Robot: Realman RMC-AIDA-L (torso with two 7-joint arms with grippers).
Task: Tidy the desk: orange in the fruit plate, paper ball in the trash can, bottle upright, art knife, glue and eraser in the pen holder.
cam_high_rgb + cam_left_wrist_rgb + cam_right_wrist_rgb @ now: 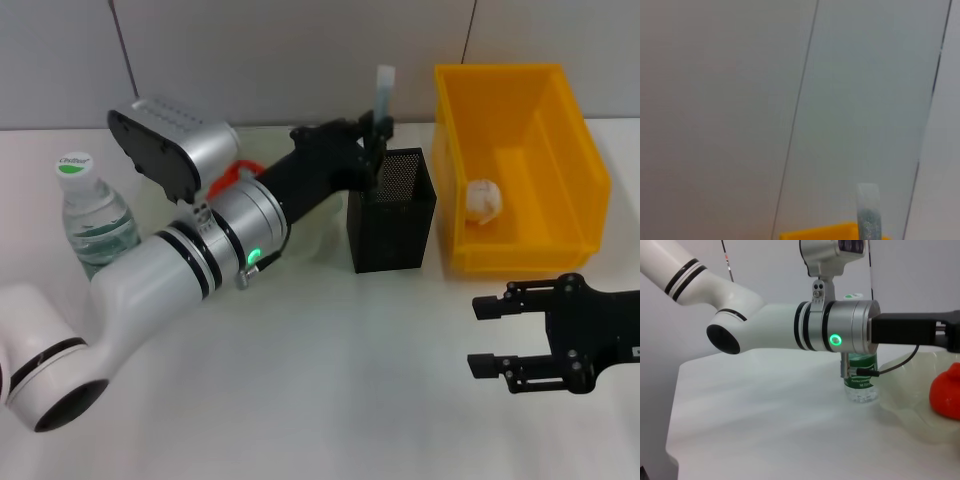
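My left gripper (378, 128) is shut on a glitter glue tube (384, 88) and holds it upright over the back rim of the black mesh pen holder (392, 215). The tube's top also shows in the left wrist view (869, 212). The water bottle (92, 215) stands upright at the left and shows in the right wrist view (862, 382). The orange (947, 397) lies in the clear fruit plate (910, 405), mostly hidden behind my left arm in the head view. The paper ball (483, 200) lies in the yellow trash can (575, 190). My right gripper (476, 336) is open and empty. Art knife and eraser are out of view.
My left arm stretches across the table from the front left to the pen holder. The yellow bin stands right beside the pen holder, and its rim shows in the left wrist view (820, 233). A grey wall closes the back.
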